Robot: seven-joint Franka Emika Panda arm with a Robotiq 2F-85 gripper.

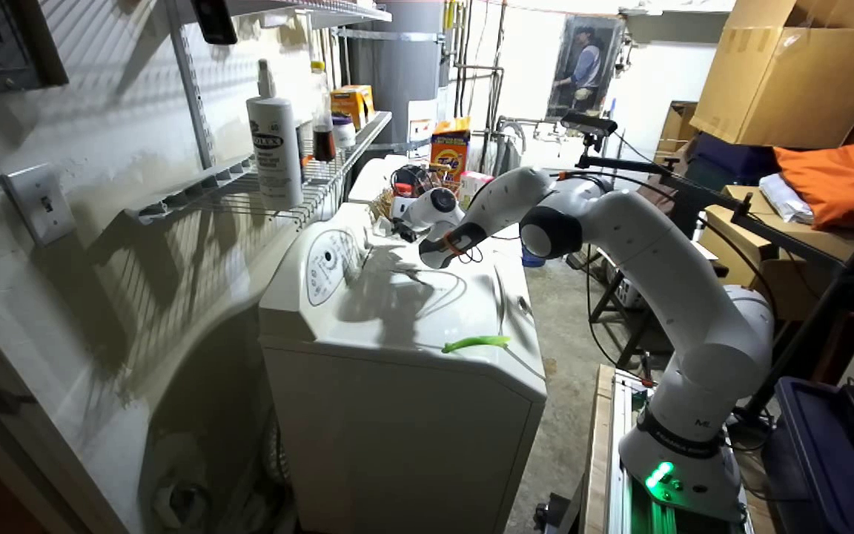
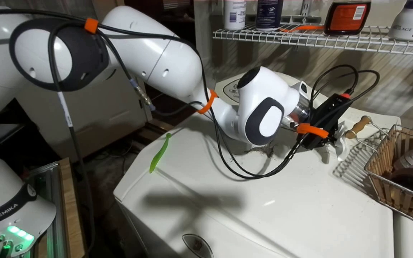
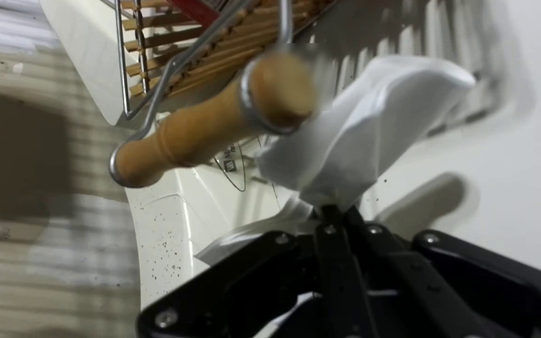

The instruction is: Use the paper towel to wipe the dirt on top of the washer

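Wrist view: the pincer (image 3: 338,211) is closed on the paper towel (image 3: 383,117); the jaws pinch the wrinkled white sheet, which spreads out ahead of them. The wooden handle (image 3: 204,130) of the basket (image 3: 226,58) is near the towel, ahead of the pincer. The white top of the washer (image 3: 500,206) is below the pincer; contact between towel and washer cannot be determined. In an exterior view, a dark patch of dirt (image 2: 264,149) lies on the washer near the pincer, on the side opposite the basket. A green strip (image 2: 159,154) lies farther off in that direction, well apart from the pincer. A wire shelf (image 2: 299,42) runs higher than the pincer and carries bottles (image 2: 269,14).
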